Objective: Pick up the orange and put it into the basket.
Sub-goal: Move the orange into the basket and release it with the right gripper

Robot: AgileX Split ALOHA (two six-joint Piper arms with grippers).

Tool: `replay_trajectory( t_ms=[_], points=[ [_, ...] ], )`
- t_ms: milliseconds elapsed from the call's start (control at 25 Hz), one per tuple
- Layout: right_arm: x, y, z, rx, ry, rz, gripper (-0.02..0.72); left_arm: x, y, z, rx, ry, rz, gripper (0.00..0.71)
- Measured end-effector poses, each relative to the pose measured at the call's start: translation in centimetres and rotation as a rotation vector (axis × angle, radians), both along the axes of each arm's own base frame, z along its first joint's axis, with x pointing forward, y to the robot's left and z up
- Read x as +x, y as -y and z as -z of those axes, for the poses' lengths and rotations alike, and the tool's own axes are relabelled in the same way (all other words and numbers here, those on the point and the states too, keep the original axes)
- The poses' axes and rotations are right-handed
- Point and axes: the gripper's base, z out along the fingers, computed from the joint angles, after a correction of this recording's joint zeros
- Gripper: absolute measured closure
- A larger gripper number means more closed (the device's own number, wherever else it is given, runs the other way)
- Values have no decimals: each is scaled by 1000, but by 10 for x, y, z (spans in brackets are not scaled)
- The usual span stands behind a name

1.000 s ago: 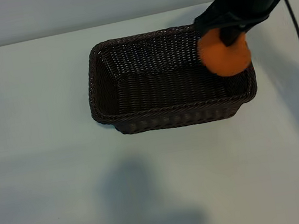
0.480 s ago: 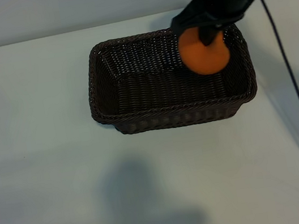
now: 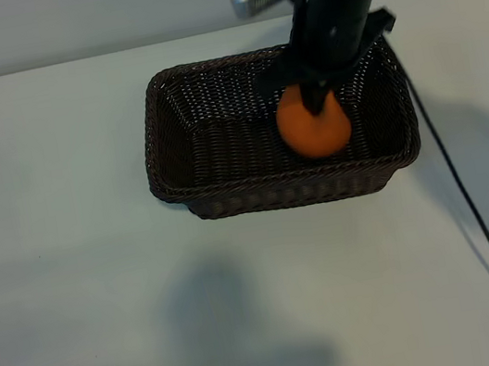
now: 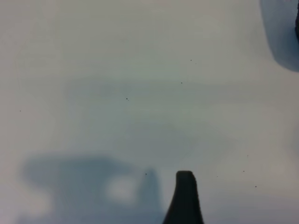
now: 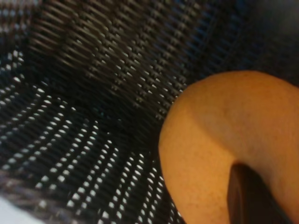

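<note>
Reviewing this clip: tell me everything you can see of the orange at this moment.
The orange is a small, round, slightly flattened fruit with matte, finely dimpled skin, evenly orange and unmarked where visible. The right pincer grips it from above, one dark finger pressed against its skin. It hangs inside the dark woven basket, in the right half, below the rim. Whether it touches the basket floor cannot be told. Its stem end is not visible.

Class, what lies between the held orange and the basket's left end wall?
Only bare woven floor of the basket lies left of the orange in the right gripper, seen from the exterior view.
</note>
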Motion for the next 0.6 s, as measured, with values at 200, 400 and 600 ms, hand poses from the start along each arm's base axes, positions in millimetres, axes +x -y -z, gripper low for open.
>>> replay_trajectory(
  t_ms=[200,400,600],
  points=[
    [4,-7,30,-16,-57,-7,631,0,0,0,0,0,0,117],
    [4,-7,31,-14,-57,-6,631,0,0,0,0,0,0,117],
    [5,-7,31,-12,-56,-6,537,0,0,0,0,0,0,117]
  ],
)
